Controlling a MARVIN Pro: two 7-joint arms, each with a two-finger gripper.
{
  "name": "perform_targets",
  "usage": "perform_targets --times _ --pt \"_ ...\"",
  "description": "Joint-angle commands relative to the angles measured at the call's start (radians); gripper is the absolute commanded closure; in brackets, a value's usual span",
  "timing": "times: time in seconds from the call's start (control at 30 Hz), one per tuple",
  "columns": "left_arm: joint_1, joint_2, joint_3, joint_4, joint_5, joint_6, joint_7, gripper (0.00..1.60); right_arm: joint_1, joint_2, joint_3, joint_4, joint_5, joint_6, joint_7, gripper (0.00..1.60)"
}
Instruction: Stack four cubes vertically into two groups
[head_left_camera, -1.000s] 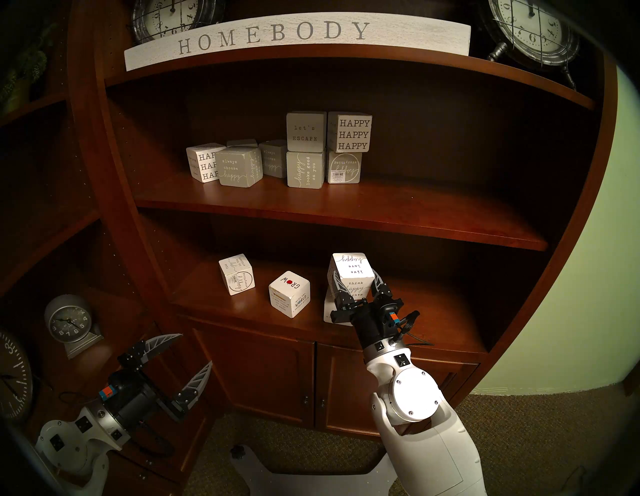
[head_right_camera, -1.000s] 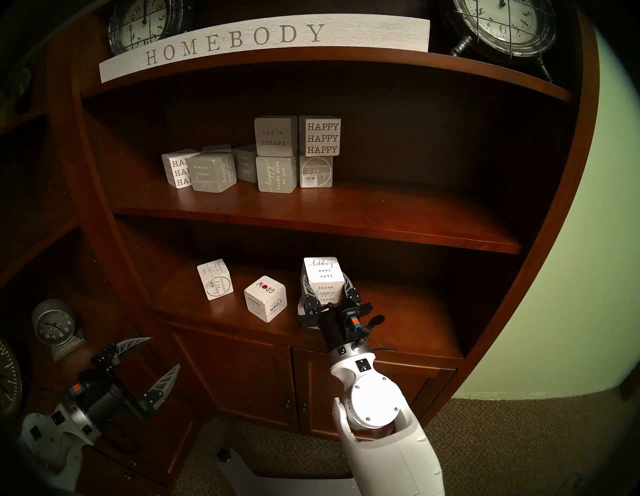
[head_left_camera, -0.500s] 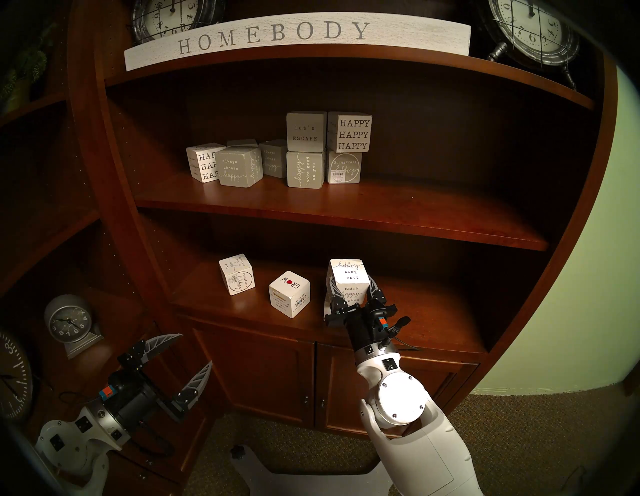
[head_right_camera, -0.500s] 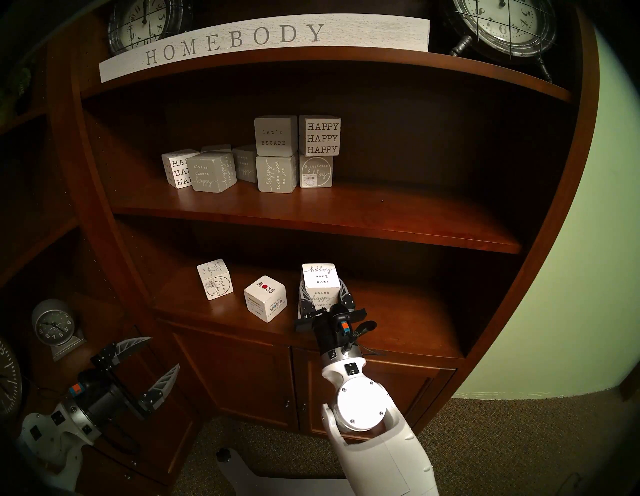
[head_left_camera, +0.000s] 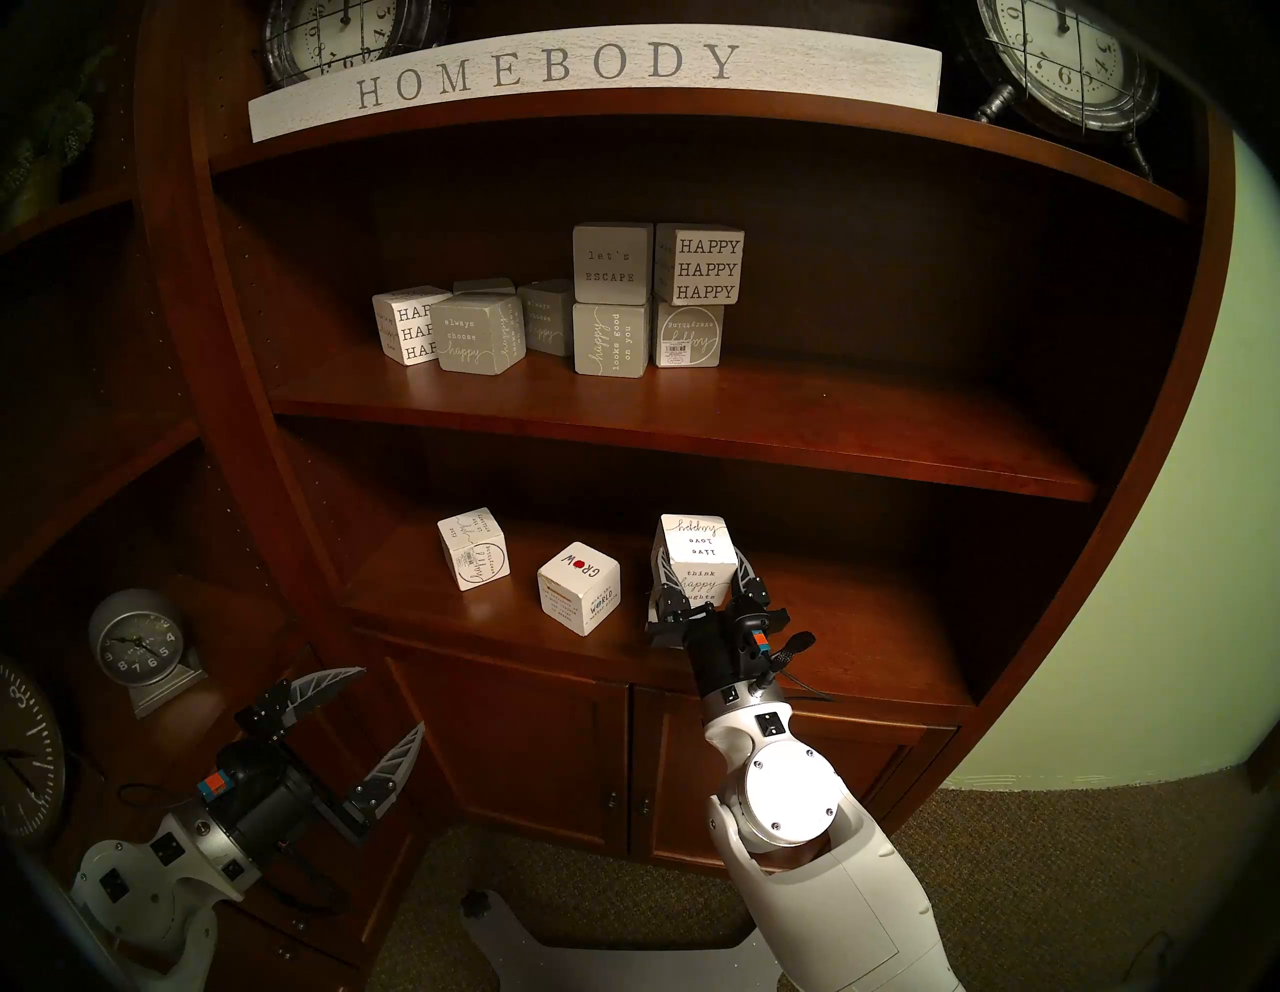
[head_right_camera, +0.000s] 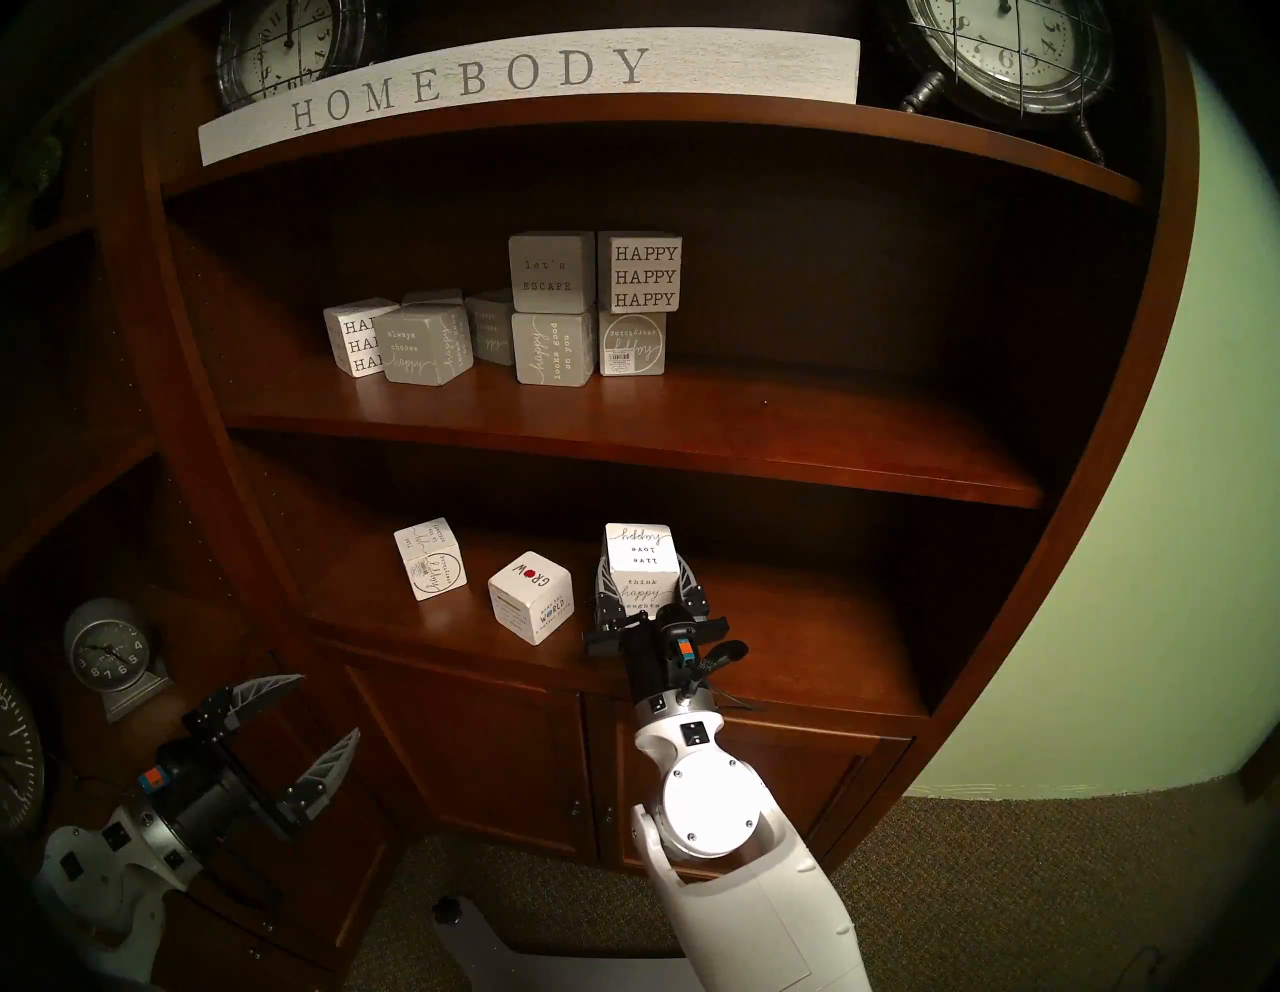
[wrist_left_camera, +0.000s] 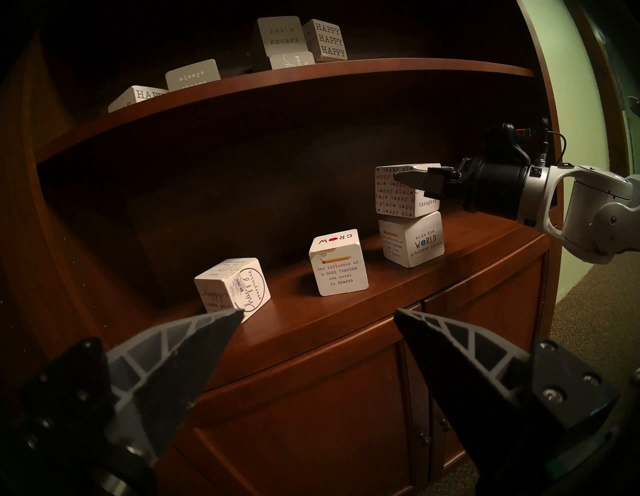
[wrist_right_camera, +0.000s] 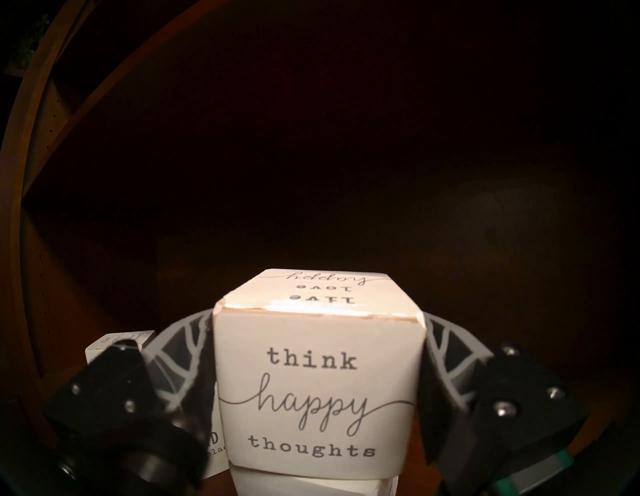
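One stack's basically there: right pincer pinches the "think happy thoughts" cube sitting on the "make the WORLD" cube, so square the edges, then let go gently.

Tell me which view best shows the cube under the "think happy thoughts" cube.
The left wrist view: the bottom cube shows two printed faces. In both head views the right gripper hides most of it; the right wrist view shows only a sliver.

Upper shelf: grey blocks and white "HAPPY" blocks, two pairs stacked. "HOMEBODY" sign above, flanked by clocks.
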Motion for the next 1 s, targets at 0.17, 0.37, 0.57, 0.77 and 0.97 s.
perform_targets --times 0.17,0.37,0.57,0.77,0.97 --pt "-0.002 0.001 -0.001 -0.013 0.0 0.0 0.0 0.0 0.018 0.0 -0.004 -0.027 0.024 0.017 0.024 0.4" --pt "-0.002 0.001 -0.001 -0.013 0.0 0.0 0.0 0.0 0.019 -0.001 -0.003 -0.026 0.022 0.021 0.028 0.09" --pt "-0.002 0.001 -0.001 -0.013 0.0 0.0 0.0 0.0 0.021 -0.002 -0.003 -0.023 0.008 0.015 0.024 0.0" --pt "-0.002 0.001 -0.001 -0.013 0.0 0.0 0.0 0.0 0.02 -0.003 -0.002 -0.023 -0.005 0.009 0.022 0.0" --pt "-0.002 0.001 -0.001 -0.013 0.0 0.0 0.0 0.0 0.011 0.0 -0.001 -0.037 -0.014 0.002 0.021 0.0"
